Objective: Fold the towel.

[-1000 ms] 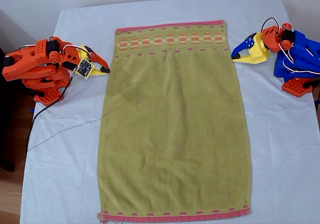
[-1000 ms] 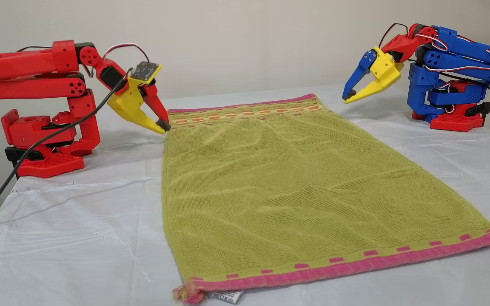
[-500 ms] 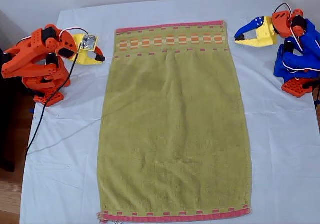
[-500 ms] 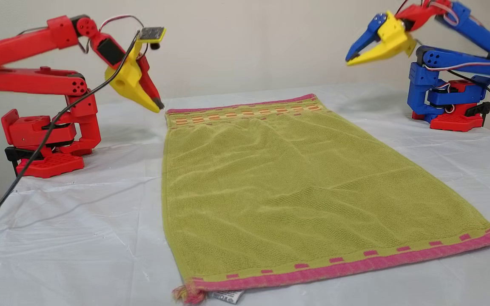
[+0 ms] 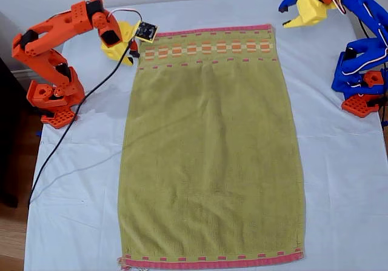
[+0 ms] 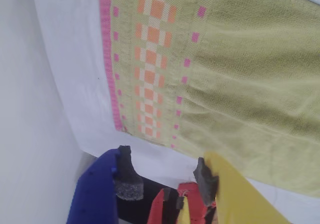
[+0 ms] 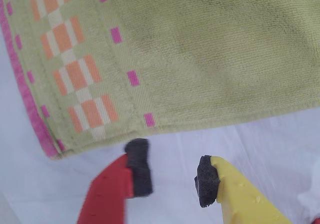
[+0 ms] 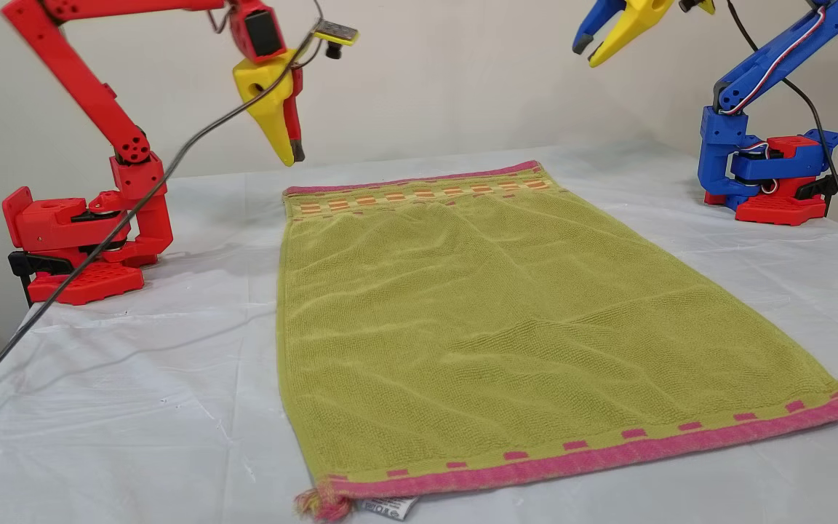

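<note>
Both end effectors have risen above the flat towel's (image 5: 209, 143) checked end.

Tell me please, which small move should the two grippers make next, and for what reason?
Probably lower both onto the checked-end corners. The towel lies flat and unfolded on the white sheet. My first gripper and my second gripper hover open and empty, high above it, each just outside a corner of the checked end. Neither touches cloth, so descending to pinch seems the sensible step.
</note>
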{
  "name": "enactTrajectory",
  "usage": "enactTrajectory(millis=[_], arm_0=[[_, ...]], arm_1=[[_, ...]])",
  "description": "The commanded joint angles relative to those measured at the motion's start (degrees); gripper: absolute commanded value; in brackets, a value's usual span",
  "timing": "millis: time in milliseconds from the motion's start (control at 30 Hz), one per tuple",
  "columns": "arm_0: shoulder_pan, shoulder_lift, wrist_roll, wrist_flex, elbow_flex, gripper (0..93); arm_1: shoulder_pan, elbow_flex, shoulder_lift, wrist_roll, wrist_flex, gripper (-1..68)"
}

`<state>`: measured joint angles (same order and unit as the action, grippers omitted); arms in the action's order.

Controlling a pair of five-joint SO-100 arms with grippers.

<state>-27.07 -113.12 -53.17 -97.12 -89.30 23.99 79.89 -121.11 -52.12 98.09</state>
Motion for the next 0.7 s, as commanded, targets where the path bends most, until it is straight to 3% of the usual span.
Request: enactTrajectory(millis=[0,100,233,400,433,500,567,600,667], arm_0=[[-4.39,5.98,-2.81,-5.01,14.77,30.1],[-7.47,13.01,-6.42,-10.90,23.29,28.8],[-7.38,19.69,0.79,-12.30,34.19,52.8],[-9.14,23.03,0.97,-13.54,41.22,64.5],[-9.58,23.12,1.23,-13.18,41.22,66.7],[-9.93,23.38,2.29,-11.95,40.78,71.2],[-10.37,23.64,2.55,-10.99,40.08,71.1],[-10.72,23.64,2.46,-10.63,39.64,71.2],[-11.78,23.64,1.85,-9.67,38.14,70.5]], arm_1=[[2.29,-8.00,3.25,-2.37,0.53,24.8],[1.49,-16.26,11.69,-3.96,5.01,24.7],[-2.81,-22.85,20.57,2.46,4.92,30.5],[-2.72,-20.92,23.03,3.96,5.01,31.3],[-2.55,-20.48,23.64,4.39,4.92,34.0],[-2.37,-17.49,22.68,3.34,4.31,46.5],[-1.67,-13.80,19.34,1.23,0.44,47.3],[-1.32,-14.77,19.25,0.88,0.88,51.6],[-0.26,-18.81,21.36,0.00,3.52,52.6]])
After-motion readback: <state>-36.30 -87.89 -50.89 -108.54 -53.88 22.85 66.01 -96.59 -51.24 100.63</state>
